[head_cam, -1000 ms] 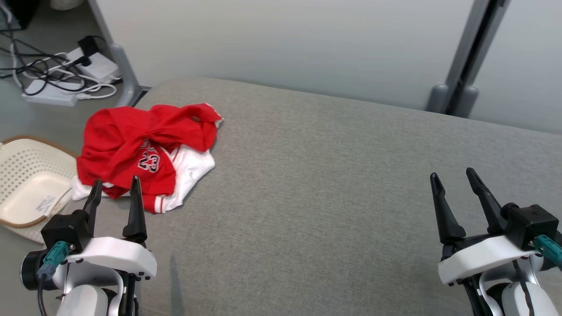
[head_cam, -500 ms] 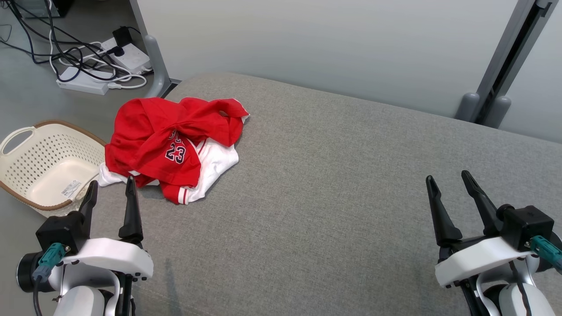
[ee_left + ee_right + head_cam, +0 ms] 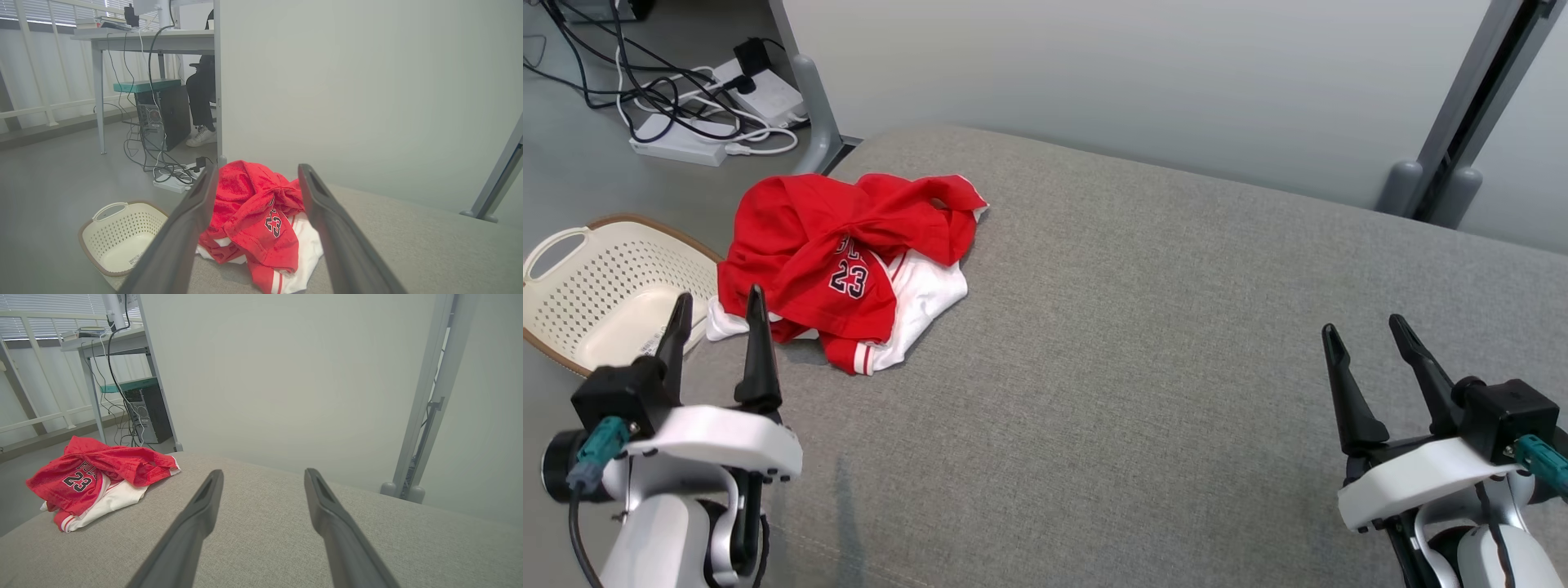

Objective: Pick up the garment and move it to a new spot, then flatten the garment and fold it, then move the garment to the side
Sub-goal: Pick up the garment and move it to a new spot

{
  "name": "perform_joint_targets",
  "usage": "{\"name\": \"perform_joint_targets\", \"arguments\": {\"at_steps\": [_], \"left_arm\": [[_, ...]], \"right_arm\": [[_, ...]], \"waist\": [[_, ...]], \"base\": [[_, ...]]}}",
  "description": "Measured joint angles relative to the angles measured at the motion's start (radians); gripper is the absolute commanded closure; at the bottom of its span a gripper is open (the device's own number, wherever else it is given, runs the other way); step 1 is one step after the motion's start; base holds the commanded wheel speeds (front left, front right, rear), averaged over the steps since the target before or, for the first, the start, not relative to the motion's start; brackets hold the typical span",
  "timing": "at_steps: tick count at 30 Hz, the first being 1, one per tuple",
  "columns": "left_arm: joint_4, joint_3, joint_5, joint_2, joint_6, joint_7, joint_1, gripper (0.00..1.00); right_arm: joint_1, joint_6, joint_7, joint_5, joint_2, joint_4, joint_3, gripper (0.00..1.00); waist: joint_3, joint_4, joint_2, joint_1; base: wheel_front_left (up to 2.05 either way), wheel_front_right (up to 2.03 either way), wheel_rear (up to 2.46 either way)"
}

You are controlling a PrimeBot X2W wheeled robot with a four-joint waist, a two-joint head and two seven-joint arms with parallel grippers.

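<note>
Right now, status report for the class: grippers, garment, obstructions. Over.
Left gripper open, empty, just short of garment. Right gripper open, empty, well away. Garment crumpled at left edge of cushion. Nothing between.

Matt red and white knit cloth: garment [image 3: 800, 245]. Coarse grey woven fabric, matt: surface [image 3: 1143, 343]. Smooth cream perforated plastic: basket [image 3: 580, 269]. Dark matt fingers [image 3: 758, 359]: left hand [image 3: 719, 296].

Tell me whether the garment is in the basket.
No, the garment lies crumpled on the grey cushion, and the basket on the floor beside it holds no cloth.
</note>
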Motion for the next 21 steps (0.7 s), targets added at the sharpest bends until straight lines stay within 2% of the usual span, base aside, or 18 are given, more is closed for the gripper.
{"name": "perform_joint_targets", "arguments": {"at_steps": [5, 11, 12, 21], "left_arm": [[0.043, 0.006, -0.008, 0.007, -0.005, -0.001, -0.091, 0.00], [0.251, 0.024, -0.038, 0.036, -0.047, 0.000, -0.238, 0.00], [0.251, 0.024, -0.038, 0.036, -0.047, 0.000, -0.238, 0.00], [0.661, 0.035, -0.083, 0.067, -0.126, -0.002, -0.457, 0.00]], "right_arm": [[-0.020, 0.000, 0.027, -0.024, 0.000, -0.023, -0.003, 0.00], [-0.056, 0.001, 0.057, -0.044, -0.007, -0.060, 0.002, 0.00], [-0.056, 0.001, 0.057, -0.044, -0.007, -0.060, 0.002, 0.00], [-0.104, 0.001, 0.079, -0.062, -0.019, -0.100, -0.005, 0.00]], "waist": [[0.037, -0.017, 0.0000, 0.0000], [0.112, -0.061, -0.0001, 0.0000], [0.112, -0.061, -0.0001, 0.0000], [0.244, -0.134, -0.0001, 0.0000]], "base": [[0.00, 0.00, 0.00], [0.00, 0.00, 0.00], [0.00, 0.00, 0.00], [0.00, 0.00, 0.00]]}}
